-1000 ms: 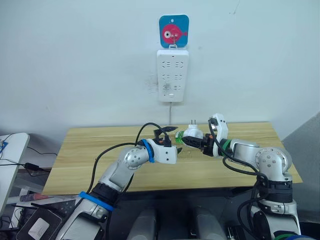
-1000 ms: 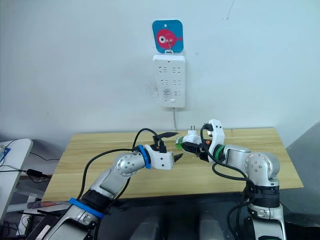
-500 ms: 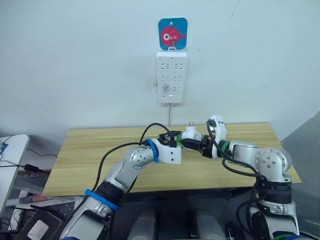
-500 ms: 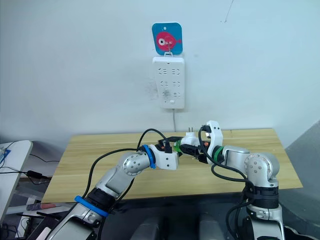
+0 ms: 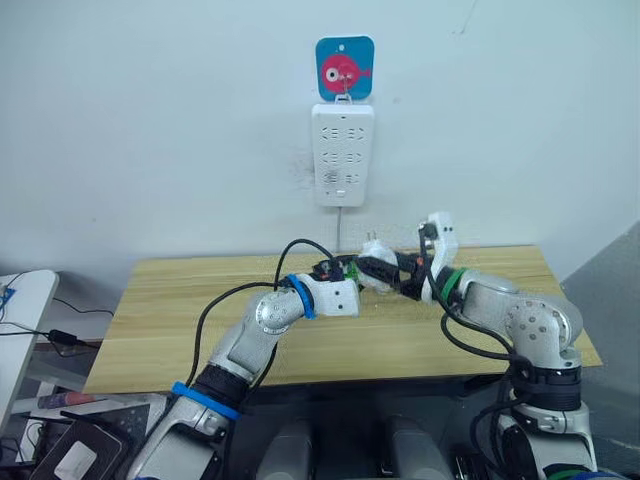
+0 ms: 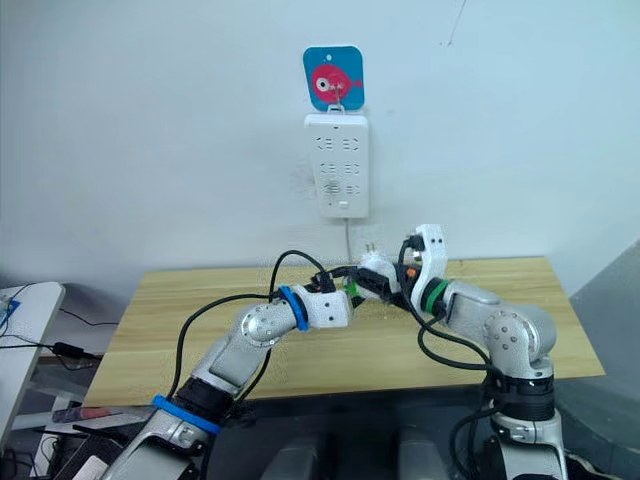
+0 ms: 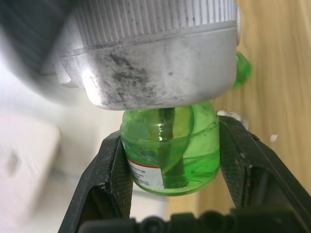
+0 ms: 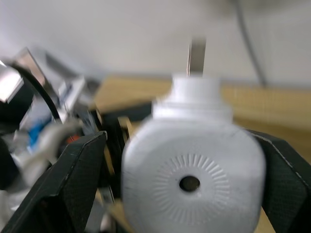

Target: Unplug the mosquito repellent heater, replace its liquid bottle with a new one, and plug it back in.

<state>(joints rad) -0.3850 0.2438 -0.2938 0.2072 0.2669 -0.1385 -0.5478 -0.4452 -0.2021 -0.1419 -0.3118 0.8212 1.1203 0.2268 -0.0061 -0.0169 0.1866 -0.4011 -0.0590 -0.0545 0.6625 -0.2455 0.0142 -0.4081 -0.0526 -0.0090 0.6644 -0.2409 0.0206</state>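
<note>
Above the middle of the wooden table (image 5: 200,300), my right gripper (image 8: 180,160) is shut on the white mosquito repellent heater (image 8: 192,179). Its domed face with the centre hole points at the wrist camera and a metal prong (image 8: 197,56) sticks out behind. In the head view the heater (image 5: 377,267) hangs tilted, prongs up toward the wall. A green liquid bottle (image 7: 170,155) hangs from the heater's ribbed collar (image 7: 150,48). My left gripper (image 7: 170,141) is shut on that bottle, one black finger (image 7: 109,170) on each side. The two grippers meet at the heater (image 6: 370,272).
A tall white power strip (image 5: 343,155) hangs on the wall under a blue fish tag (image 5: 345,68), its cord dropping behind the table. A small green piece (image 7: 241,65) lies on the wood near the grippers. A white side table (image 5: 20,290) stands at the far left.
My left gripper moved right from an open stance beside the heater and closed on the green bottle. The right gripper lifted and tilted the heater a little toward the wall.
</note>
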